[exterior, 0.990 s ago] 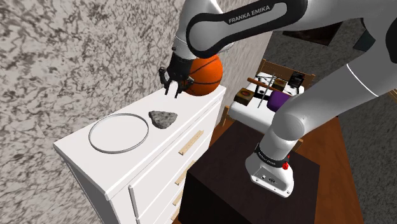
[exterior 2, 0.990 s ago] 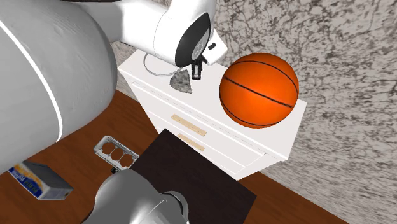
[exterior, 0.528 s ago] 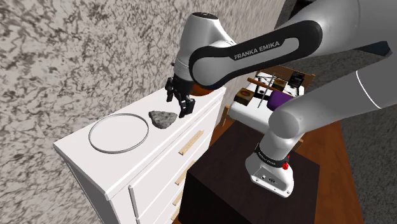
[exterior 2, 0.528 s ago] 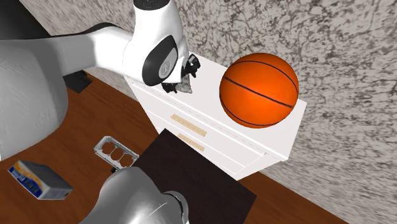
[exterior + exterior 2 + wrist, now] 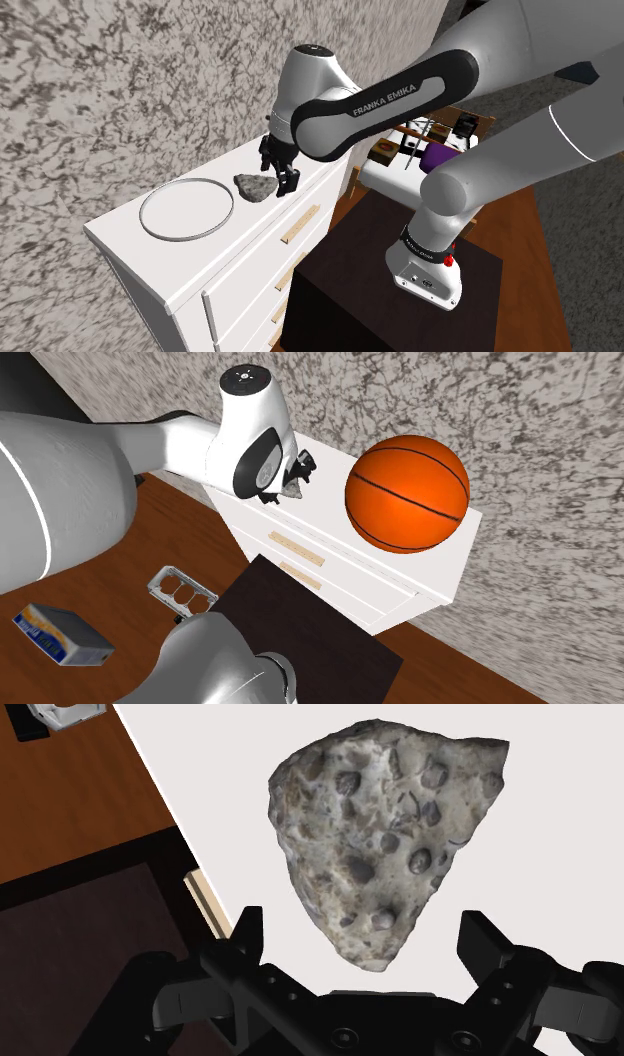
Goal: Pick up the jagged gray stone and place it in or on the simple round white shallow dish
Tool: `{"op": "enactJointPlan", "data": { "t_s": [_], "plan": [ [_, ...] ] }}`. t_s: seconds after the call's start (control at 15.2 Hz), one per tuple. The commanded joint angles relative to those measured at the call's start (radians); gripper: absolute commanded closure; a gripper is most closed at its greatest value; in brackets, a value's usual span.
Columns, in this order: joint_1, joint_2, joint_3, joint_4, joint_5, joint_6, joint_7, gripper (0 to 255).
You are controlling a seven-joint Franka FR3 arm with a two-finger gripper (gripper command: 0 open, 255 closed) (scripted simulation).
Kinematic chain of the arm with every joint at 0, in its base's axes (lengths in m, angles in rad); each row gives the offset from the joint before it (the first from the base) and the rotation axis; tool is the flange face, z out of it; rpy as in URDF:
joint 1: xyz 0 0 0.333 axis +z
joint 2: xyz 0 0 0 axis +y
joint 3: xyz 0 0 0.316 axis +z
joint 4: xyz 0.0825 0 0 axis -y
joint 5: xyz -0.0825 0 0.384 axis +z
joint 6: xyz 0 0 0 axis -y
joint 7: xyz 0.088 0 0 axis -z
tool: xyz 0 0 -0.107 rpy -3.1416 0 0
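Observation:
The jagged grey stone (image 5: pixel 254 187) lies on the white dresser top (image 5: pixel 130 240), just to the shoulder view's right of the round white shallow dish (image 5: pixel 187 208). My gripper (image 5: pixel 279 172) hangs open close above the stone, pointing down at it. In the wrist view the pitted stone (image 5: pixel 385 834) sits between and ahead of the two black fingers (image 5: pixel 246 936), which stand wide apart and do not touch it. In the second exterior view the arm's wrist covers most of the stone (image 5: pixel 298 485), and the gripper (image 5: pixel 287 482) sits at it. The dish holds nothing.
An orange basketball (image 5: pixel 407 494) rests on the dresser's other end, near the stone. The dark stand (image 5: pixel 380 270) is close to the dresser front with its drawer handles (image 5: pixel 300 225). A cluttered bed (image 5: pixel 420 140) stands behind. A box (image 5: pixel 60 634) and a grey tray (image 5: pixel 181 592) lie on the wooden floor.
The gripper has opened wide. It has come down and away from the basketball to just over the stone. The stone and dish have stayed in place.

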Motion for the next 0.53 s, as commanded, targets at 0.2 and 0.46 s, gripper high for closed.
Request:
{"op": "enactJointPlan", "data": {
  "t_s": [0.2,0.46],
  "plan": [
    [-0.004,0.007,0.005,-0.001,-0.001,0.008,0.002,0],
    [-0.004,0.007,0.005,-0.001,-0.001,0.008,0.002,255]
  ]
}}
